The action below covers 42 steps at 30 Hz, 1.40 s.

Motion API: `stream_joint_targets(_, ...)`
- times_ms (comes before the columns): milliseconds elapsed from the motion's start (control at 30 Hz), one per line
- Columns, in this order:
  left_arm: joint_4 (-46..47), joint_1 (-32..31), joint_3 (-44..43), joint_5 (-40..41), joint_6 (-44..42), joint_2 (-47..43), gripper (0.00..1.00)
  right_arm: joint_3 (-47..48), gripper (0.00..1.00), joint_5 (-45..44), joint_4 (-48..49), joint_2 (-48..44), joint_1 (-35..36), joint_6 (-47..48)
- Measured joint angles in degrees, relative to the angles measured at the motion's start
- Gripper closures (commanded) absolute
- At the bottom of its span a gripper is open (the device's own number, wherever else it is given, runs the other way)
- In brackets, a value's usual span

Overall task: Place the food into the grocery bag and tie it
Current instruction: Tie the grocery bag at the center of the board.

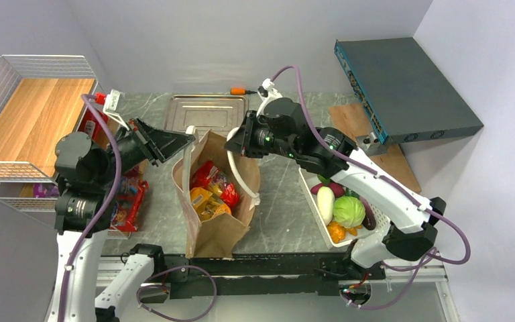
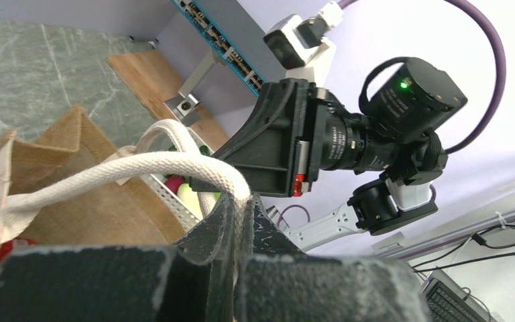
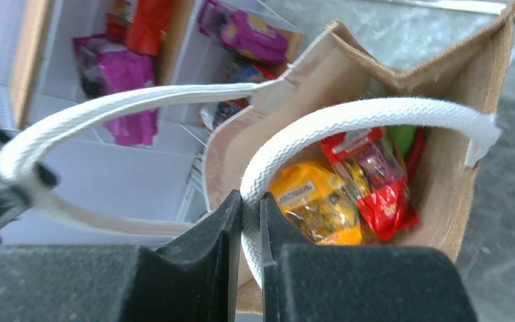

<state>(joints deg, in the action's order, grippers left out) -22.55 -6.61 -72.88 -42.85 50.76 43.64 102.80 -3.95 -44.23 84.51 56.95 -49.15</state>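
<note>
From above, we saw the bag standing open on the bench between the arms, with snack packets inside. The left end effector was pinched on the left handle and the right end effector on the right handle, the two near each other over the far rim. A steel tray lay just behind the bag, a white basket to its right and a wire rack well off to the left. We judged the air above the mouth to be the freest room for crossing the loops.

In the left wrist view, the fingers were closed narrow on the rope. The other arm's end effector loomed close ahead, so we judged that one should pass above the other.

In the right wrist view, the fingers clamped the right handle. Below it lay an orange packet and a red packet. The left handle arched apart from it. We judged that even tension, without lifting the bag, would spare the paper rim.
</note>
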Motion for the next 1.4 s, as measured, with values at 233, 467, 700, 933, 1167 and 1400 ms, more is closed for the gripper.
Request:
stream_joint_targets(233, 5.49, 0.02, 0.63, -3.5, 2.08, 5.03, 1.0, -4.04, 1.0, 4.57, 15.72, -0.33, 0.13, 2.93)
stream_joint_targets(467, 6.71, 0.04, -0.94, -8.26, 0.66, 8.35, 1.0, -3.76, 1.0, 23.52, 24.52, 5.88, 0.15, 5.88)
stream_joint_targets(700, 4.7, 0.2, -3.45, -15.15, -2.67, 8.48, 1.0, -3.98, 1.0, 40.57, 29.38, 8.15, -1.2, 8.98)
stream_joint_targets(933, 2.38, 0.2, -3.54, -20.31, -5.01, 7.15, 0.94, -20.35, 1.0, 45.86, 50.82, 1.86, -4.35, 6.43)
stream_joint_targets(1167, 2.97, 0.22, -2.01, -22.4, -4.02, 6.6, 0.91, -26.64, 1.0, 46.34, 73.0, 2.29, -5.6, -2.14)
stream_joint_targets(1400, 1.57, 0.33, -2.01, -22.75, -4.61, 6.99, 0.6, -26.21, 1.0, 47.58, 83.08, 6.34, -5.55, -7.13)
